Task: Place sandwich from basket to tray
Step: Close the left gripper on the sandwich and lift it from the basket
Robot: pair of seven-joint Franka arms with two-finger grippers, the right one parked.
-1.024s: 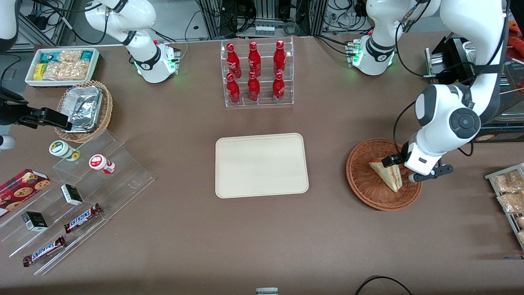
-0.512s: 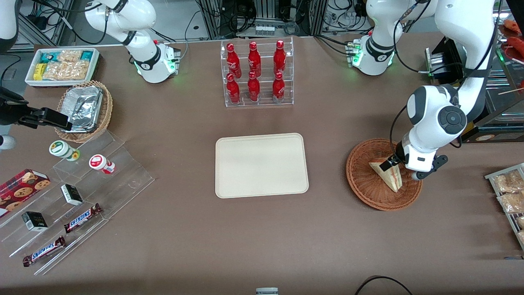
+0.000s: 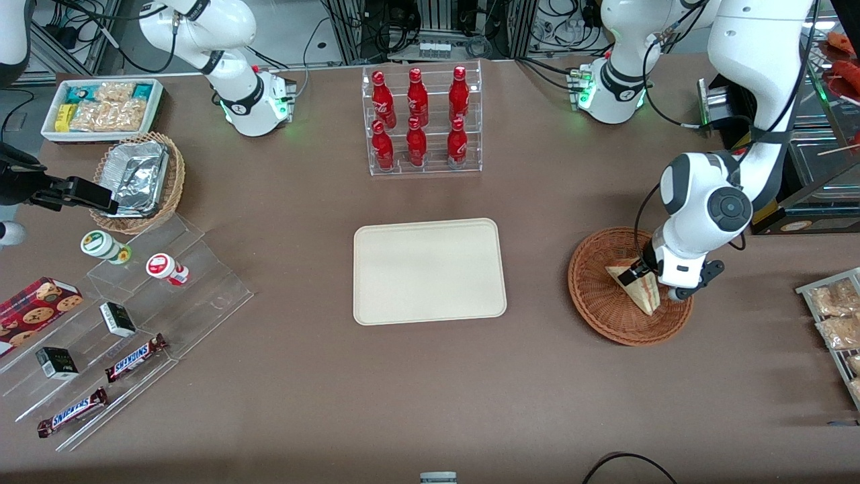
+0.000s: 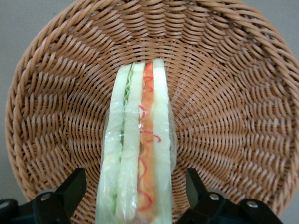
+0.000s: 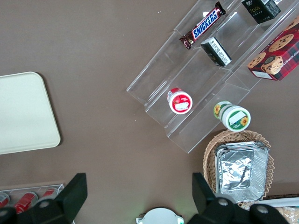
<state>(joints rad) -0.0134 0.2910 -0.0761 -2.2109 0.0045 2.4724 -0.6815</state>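
Two claw [image 4: 135, 196] fingers [image 4: 70, 191] straddle sandwich [image 4: 138, 144] in basket [image 4: 233, 93].

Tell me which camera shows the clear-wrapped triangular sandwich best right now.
The left wrist view: the clear-wrapped triangular sandwich stands on edge in the round reddish-brown wicker basket, layers visible, between the open claw fingers. The front view shows only a small wedge partly covered by the arm. The right wrist view misses it.

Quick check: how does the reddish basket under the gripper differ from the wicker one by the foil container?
The basket is reddish-brown and holds the sandwich, with the gripper open astride it. The tan basket, toward the parked arm's end, is lighter and holds a foil container. Both are round woven wicker.
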